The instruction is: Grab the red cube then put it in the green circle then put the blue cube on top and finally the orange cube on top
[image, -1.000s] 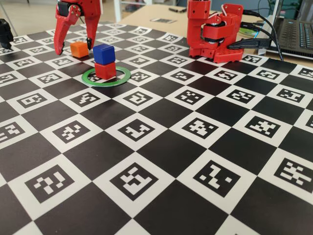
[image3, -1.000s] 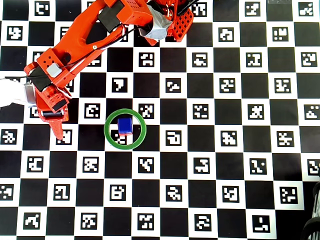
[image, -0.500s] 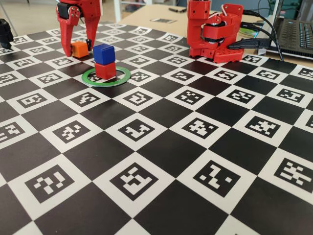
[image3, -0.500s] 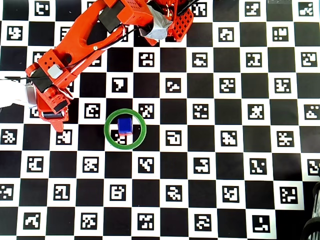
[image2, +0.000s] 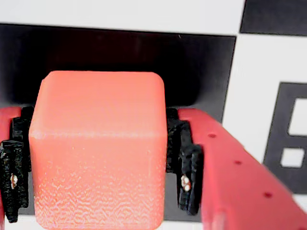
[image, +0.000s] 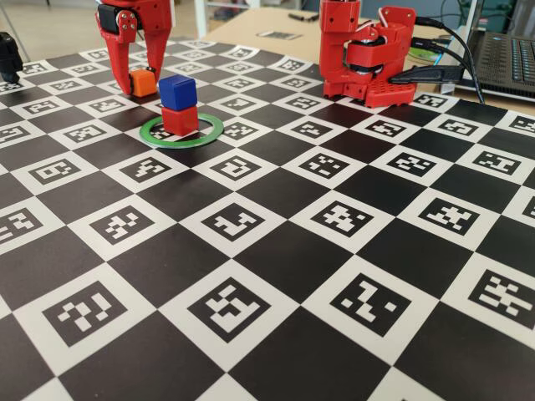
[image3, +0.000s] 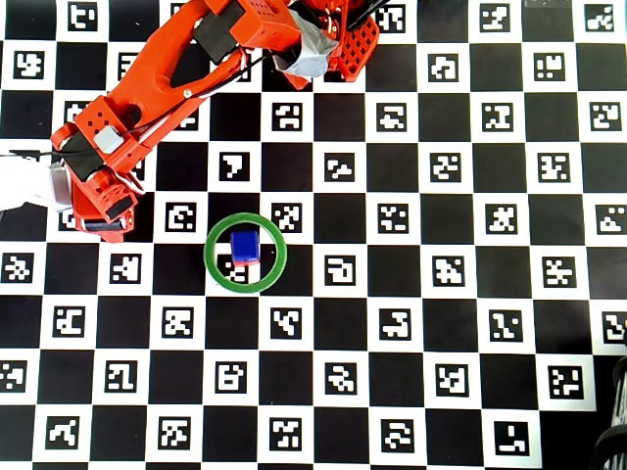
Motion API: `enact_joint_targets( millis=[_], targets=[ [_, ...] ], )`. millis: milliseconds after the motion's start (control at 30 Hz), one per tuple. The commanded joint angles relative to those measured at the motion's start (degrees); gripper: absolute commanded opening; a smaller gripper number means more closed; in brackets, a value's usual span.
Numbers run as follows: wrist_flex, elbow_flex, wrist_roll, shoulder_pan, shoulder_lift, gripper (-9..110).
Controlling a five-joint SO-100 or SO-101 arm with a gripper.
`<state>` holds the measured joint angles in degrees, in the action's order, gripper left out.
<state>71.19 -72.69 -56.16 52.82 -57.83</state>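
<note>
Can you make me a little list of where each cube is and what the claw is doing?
red cube: inside the green circle, on the board
blue cube: stacked on the red cube
orange cube: between the claw's fingers, left of the stack in the fixed view
claw: shut on the orange cube, low by the board
stack so far: two cubes, orange not yet on top

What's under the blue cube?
The red cube sits right under the blue cube, inside the green circle. From overhead, blue covers nearly all the red. The board beneath the red is hidden.
</note>
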Motion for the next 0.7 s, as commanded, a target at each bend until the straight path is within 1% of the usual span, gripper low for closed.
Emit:
enact_joint_targets(
  millis=[0, 200, 367, 667],
  targets=[
    [2.11, 1.85, 0.44, -0.79, -10.11, 13],
    [9.23, 5.36, 0.18, -1.14, -15.56, 13],
    [16.17, 9.93, 1.85, -2.81, -18.63, 13],
    [23.99, 13.1, 9.67, -11.25, -24.08, 13]
  ],
)
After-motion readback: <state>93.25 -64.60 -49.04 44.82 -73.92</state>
